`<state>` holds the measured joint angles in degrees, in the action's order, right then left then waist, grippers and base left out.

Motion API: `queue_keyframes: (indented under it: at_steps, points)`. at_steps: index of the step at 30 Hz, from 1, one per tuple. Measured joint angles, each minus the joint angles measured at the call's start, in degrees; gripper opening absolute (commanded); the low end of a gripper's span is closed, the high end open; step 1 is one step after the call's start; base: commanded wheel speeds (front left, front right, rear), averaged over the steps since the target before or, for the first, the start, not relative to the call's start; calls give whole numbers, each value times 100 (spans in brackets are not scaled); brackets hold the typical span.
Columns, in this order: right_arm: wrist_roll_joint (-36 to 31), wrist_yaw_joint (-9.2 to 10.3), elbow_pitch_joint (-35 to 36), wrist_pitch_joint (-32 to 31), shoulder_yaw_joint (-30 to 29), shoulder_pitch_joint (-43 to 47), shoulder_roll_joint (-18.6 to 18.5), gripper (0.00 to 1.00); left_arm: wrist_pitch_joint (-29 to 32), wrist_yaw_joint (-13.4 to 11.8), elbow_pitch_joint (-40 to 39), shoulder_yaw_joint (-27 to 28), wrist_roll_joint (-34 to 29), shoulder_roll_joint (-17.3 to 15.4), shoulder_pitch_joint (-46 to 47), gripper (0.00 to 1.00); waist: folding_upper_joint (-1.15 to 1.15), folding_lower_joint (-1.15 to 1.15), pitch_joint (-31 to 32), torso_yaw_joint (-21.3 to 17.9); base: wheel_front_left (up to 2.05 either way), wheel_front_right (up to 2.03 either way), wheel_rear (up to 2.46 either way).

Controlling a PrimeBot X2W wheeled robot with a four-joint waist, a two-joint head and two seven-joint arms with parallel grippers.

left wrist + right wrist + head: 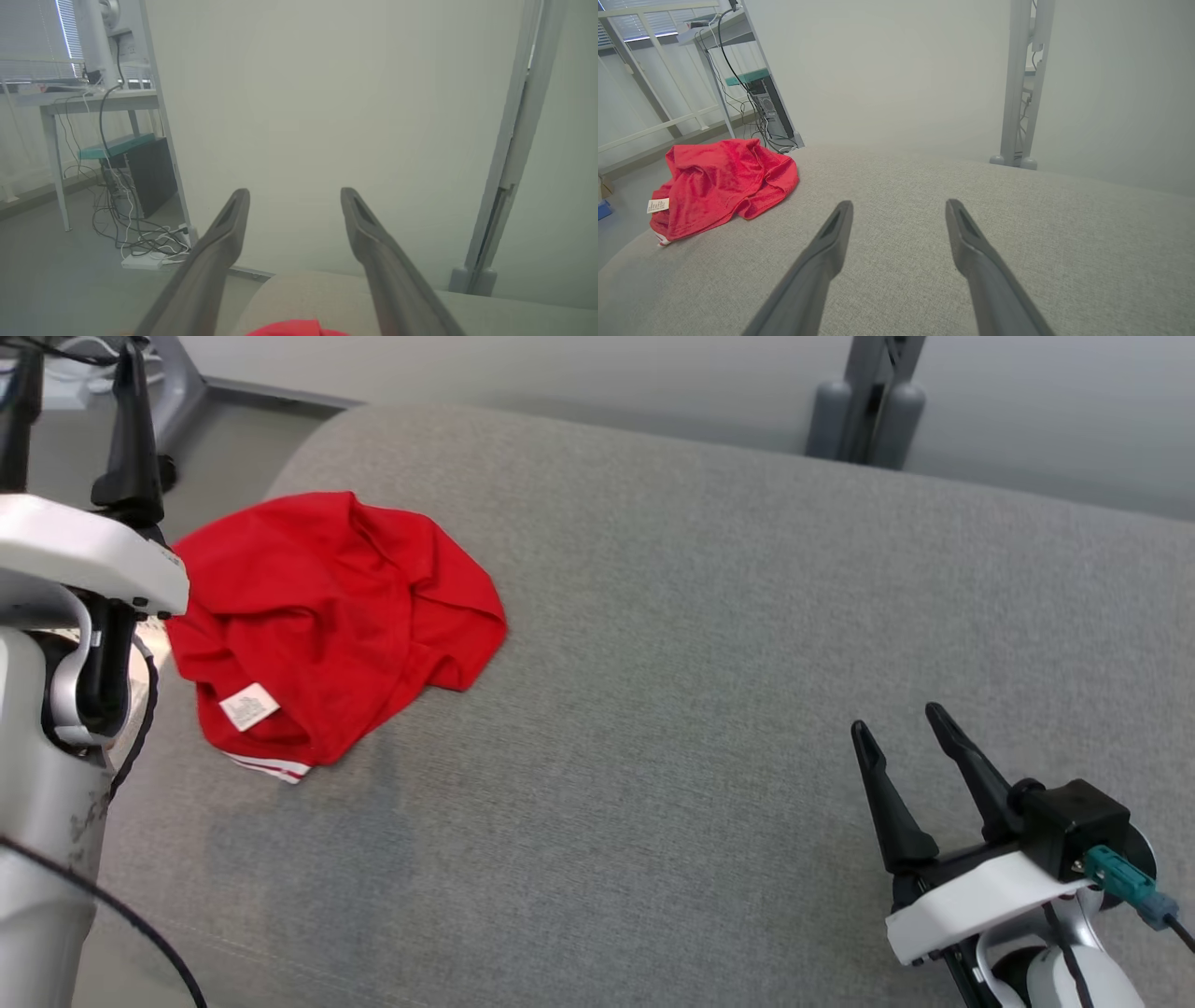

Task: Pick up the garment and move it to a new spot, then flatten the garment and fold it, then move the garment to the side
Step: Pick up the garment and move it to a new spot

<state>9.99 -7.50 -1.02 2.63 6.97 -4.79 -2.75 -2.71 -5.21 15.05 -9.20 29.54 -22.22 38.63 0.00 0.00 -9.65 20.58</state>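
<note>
Closest to us is our pale left forearm (pixel 42 859), at the lower left of the head view, and above it our left gripper (pixel 77 364) holds its two dark fingers spread apart with nothing between them. It sits at the left end of the grey cushion (pixel 709 728), just beside the red garment (pixel 327 607). On our other side, our right gripper (pixel 896 719) is also spread wide and empty, low over the cushion's near right part and well apart from the garment. We see the garment lying crumpled in a loose heap at the cushion's far left end, with a white label (pixel 248 707) and a white-striped hem (pixel 273 767) on its near edge. Beyond the cushion stand a pale wall and a grey metal post (pixel 868 401)
</note>
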Motion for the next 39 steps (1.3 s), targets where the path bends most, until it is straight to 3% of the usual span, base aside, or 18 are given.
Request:
queue_keyframes:
  at_steps: [5, 14, 22, 27, 28, 29, 39]
  points:
    - [-65, 0, 36, -12, 24, -196, 2, 100, 432, 385, 1500, -198, 227, 59, 423, 100, 0, 0, -403, -205, 0, 0, 0]
    - [-216, 0, 59, -67, -37, -417, 0, 100, 1077, 786, 3516, -321, 624, 398, 654, 100, 0, 0, -1016, -420, 0, 0, 0]
    - [-328, 0, 123, -164, -12, -625, 0, 100, 1362, 981, 4546, -448, 748, 617, 844, 100, 0, 0, -1350, -398, 0, 0, 0]
    - [-325, 0, 93, -207, 24, -711, 0, 100, 1217, 1026, 5001, -490, 750, 704, 979, 100, 0, 0, -1418, -414, 0, 0, 0]
    - [-314, 0, 80, -205, 23, -711, 0, 100, 1170, 1026, 5056, -485, 770, 711, 1003, 47, 0, 0, -1406, -420, 0, 0, 0]
    - [-293, 0, 69, -203, 20, -712, 0, 100, 1044, 1017, 5087, -476, 783, 706, 1008, 0, 0, 0, -1389, -426, 0, 0, 0]
    - [-109, 0, -63, -104, -101, -612, 0, 100, -369, 918, 4956, -402, 675, 493, 1405, 0, 0, 0, -985, -427, 0, 0, 0]
